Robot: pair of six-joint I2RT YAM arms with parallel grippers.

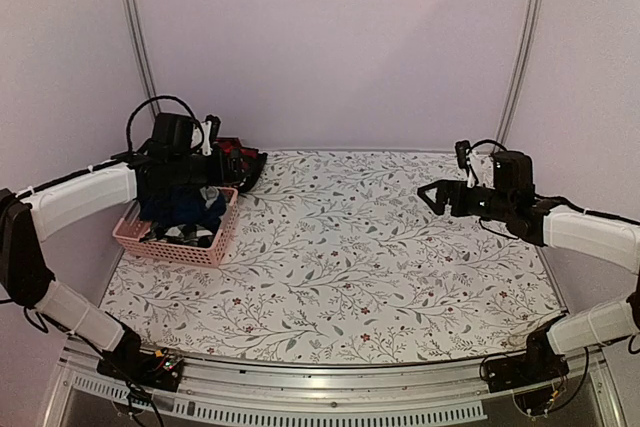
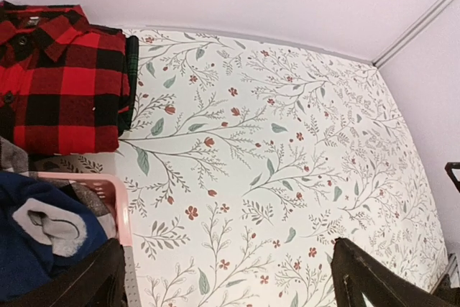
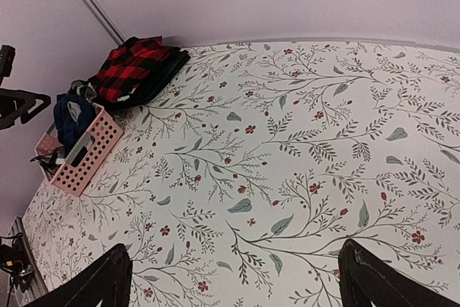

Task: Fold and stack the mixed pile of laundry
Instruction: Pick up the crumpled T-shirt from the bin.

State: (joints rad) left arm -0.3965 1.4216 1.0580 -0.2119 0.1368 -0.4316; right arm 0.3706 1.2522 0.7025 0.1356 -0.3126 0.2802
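Holding left gripper [image 2: 223, 285] and right gripper [image 3: 233, 278] spread apart, I am lifting neither the basket [image 1: 180, 249] nor the tangled laundry [image 2: 29, 249] inside it.

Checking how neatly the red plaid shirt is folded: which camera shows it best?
The left wrist view: the red plaid shirt fills the corner, folded flat, collar visible. The top external view shows only a sliver behind the left arm; the right wrist view shows it small and far.
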